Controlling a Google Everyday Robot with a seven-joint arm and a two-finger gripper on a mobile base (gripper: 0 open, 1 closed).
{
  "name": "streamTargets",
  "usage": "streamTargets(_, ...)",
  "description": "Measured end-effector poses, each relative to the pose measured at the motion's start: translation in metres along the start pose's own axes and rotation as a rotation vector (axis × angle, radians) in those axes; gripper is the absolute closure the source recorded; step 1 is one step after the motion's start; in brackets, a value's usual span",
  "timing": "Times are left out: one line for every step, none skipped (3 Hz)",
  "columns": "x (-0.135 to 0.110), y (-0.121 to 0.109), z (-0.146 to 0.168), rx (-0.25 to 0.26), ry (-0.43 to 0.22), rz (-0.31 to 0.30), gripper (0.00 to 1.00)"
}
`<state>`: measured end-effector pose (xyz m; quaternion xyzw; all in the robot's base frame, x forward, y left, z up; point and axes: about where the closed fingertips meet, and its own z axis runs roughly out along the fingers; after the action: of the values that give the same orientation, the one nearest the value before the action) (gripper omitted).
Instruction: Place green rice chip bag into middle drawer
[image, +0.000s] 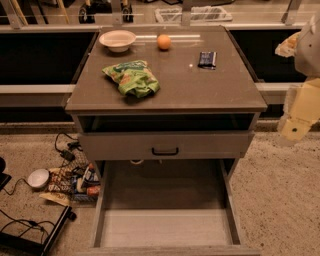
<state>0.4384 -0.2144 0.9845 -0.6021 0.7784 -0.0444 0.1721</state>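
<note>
Cream end effector (295, 126) far right, grip unclear | green rice chip bag (132, 77) on cabinet (200, 87) | middle drawer (165, 227) open

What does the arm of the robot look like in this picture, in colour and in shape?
Only part of the robot's arm shows, at the right edge of the camera view. Its upper section is a rounded grey-white casing. Below it come boxy cream-yellow segments, which end low down in the gripper. That end bears a small dark round mark. No cables or lettering are visible on it.
</note>
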Motion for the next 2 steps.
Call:
streamTargets(-0.001,-0.001,0.0,0.005,-0.005,0.0,0.0)
streamTargets(-0.031,-0.031,0.016,0.008,-0.107,0.002,0.0)
